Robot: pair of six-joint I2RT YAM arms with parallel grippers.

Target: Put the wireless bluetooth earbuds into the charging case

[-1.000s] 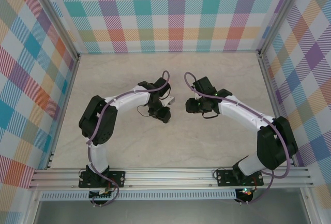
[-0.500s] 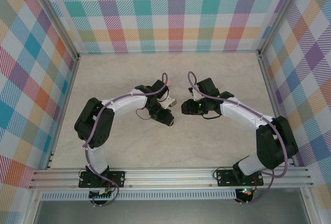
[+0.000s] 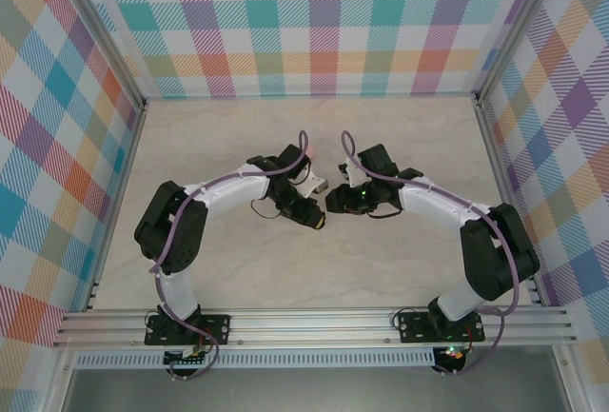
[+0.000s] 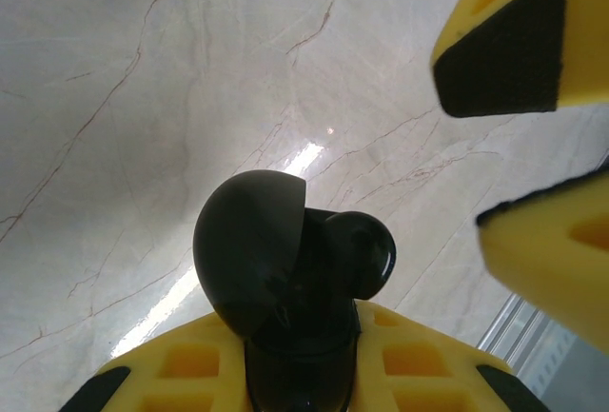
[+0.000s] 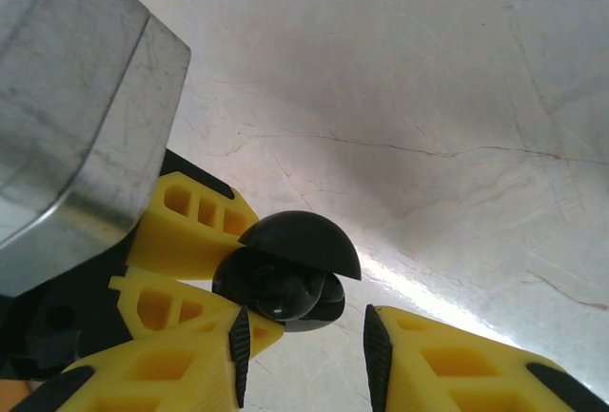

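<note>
1. Top external. The left gripper [image 3: 314, 219] and right gripper [image 3: 333, 203] are seen almost touching, tip to tip, above the middle of the tabletop [image 3: 238, 136]. What lies between them is too small to be made out here.

2. Left wrist. The left gripper is clamped on a black charging case [image 4: 252, 250], held clear of the tabletop with its domed lid hinged open. A glossy, rounded black earbud [image 4: 366, 255] is judged to sit in the case mouth, proud of the rim. The right gripper's fingers [image 4: 514, 41] are seen up and to the right, apart, with nothing seen between them.

3. Right wrist. The right gripper [image 5: 304, 345] is held with its jaws apart, the open case just ahead of the gap. The step is judged to be seating the bud. The case should be gripped firmly while the bud is pushed straight down with one pad, the lid being avoided. The finish is smooth and shiny, so slipping is to be expected.
</note>
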